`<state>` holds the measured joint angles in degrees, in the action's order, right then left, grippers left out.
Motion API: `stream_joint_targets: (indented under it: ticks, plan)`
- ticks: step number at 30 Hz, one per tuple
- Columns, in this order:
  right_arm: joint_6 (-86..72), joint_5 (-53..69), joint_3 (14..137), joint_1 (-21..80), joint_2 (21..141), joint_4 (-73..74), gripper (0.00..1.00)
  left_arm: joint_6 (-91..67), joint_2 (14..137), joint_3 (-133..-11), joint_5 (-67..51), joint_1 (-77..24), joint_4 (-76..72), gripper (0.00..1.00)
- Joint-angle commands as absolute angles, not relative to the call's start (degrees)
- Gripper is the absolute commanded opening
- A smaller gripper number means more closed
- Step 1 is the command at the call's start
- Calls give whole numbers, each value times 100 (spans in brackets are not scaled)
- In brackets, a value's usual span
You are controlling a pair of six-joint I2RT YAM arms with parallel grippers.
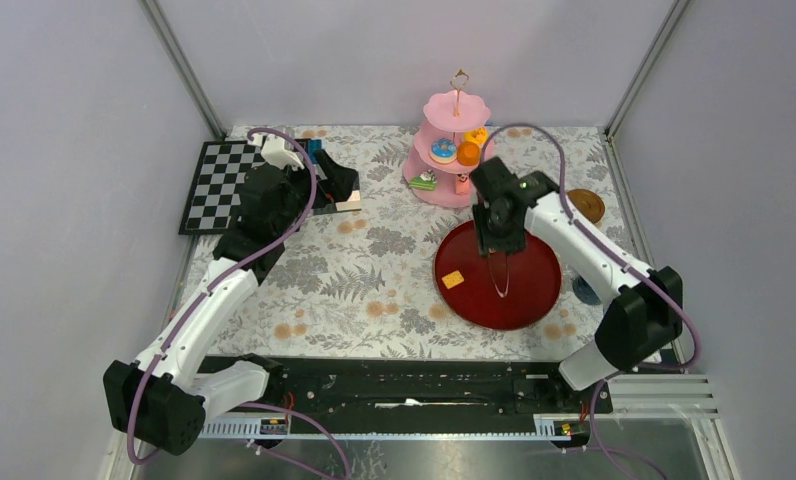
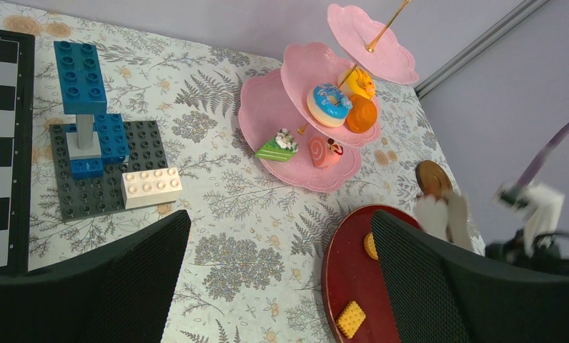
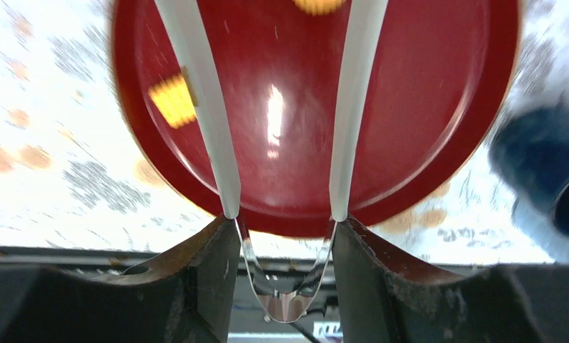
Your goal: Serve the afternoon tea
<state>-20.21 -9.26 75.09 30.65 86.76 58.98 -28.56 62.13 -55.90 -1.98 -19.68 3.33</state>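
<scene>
Our right fingers [image 3: 203,279] are clamped on the tongs [image 3: 209,107] above the tray [image 1: 534,300], which holds two biscuits [image 2: 351,319]. Our left fingers [image 2: 110,286] are spread apart near the blocks [image 2: 88,153]. The stand [image 2: 264,100], far centre on the tabletop [image 1: 374,280], carries sweets [image 2: 329,104].

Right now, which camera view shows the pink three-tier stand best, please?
The left wrist view: the pink three-tier stand appears large, all three tiers distinct. The top external view shows it small and far off. The right wrist view does not show it.
</scene>
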Motion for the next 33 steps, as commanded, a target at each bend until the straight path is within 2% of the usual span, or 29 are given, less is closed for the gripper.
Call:
stream_joint_targets:
  ticks: [1,7,14,25,29,33]
  plan:
    - [-1603,-1230,8918,2689,9215,6118,35,-2857,6188,-5862,-240,-1977,123,99]
    - [-1205,-752,11204,2215,10363,6317,37,-2856,6206,-5862,-248,-1978,123,99]
    - [-1001,-492,14035,2022,12076,7243,38,-2841,6172,-5849,-237,-1978,118,99]
    - [-932,-371,14696,1881,12851,7169,44,-2856,6223,-5851,-264,-1978,109,99]
    - [-917,-425,14770,1860,12914,7123,54,-2848,6197,-5849,-249,-1976,114,99]
    - [-899,-414,14832,1809,12969,7068,59,-2839,6195,-5851,-242,-1977,113,99]
